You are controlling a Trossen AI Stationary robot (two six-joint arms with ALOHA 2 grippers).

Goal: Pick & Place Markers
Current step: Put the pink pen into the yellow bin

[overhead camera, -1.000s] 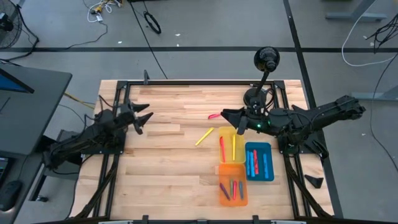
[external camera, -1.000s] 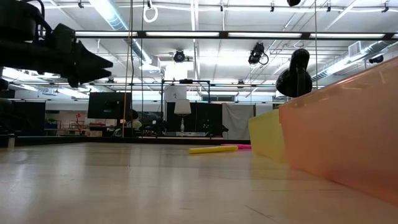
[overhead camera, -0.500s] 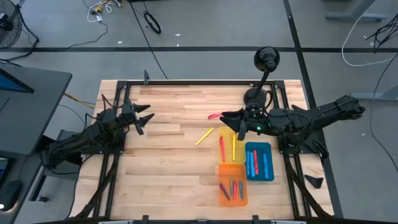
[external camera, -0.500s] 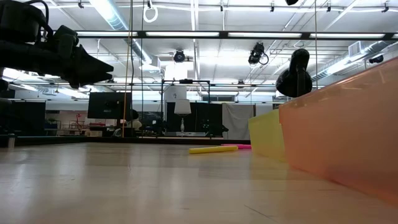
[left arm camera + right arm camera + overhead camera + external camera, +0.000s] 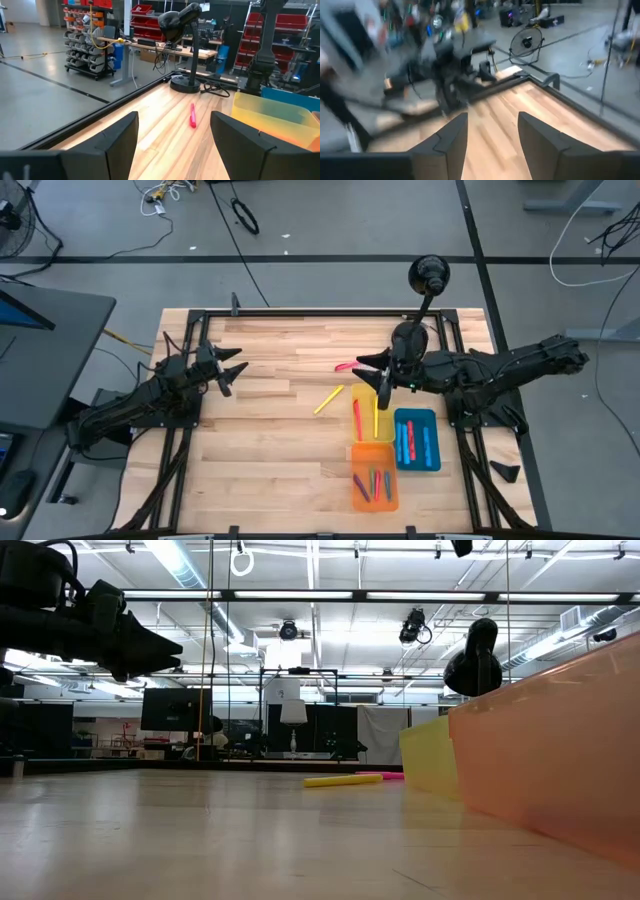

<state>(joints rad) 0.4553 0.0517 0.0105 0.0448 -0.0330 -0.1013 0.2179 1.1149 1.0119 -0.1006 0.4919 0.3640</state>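
Note:
A pink marker (image 5: 345, 366) and a yellow marker (image 5: 328, 400) lie flat on the wooden table, left of the trays. They also show in the low view, yellow (image 5: 343, 780) and pink (image 5: 390, 776). More markers lie in the yellow tray (image 5: 364, 392), the orange tray (image 5: 356, 450) and the blue tray (image 5: 434, 442). My right gripper (image 5: 372, 377) is open and empty above the yellow tray's far end, near the pink marker. My left gripper (image 5: 232, 370) is open and empty above the table's left side. The left wrist view shows the pink marker (image 5: 193, 116) ahead.
A black desk lamp (image 5: 428, 280) stands on its base at the table's far edge, behind the right gripper. A black metal frame (image 5: 300, 313) runs along the table's edges. Bare wood (image 5: 270, 450) lies between the left arm and the trays.
My right gripper has turned about its wrist, staying open over the yellow tray's far end. The markers have not moved.

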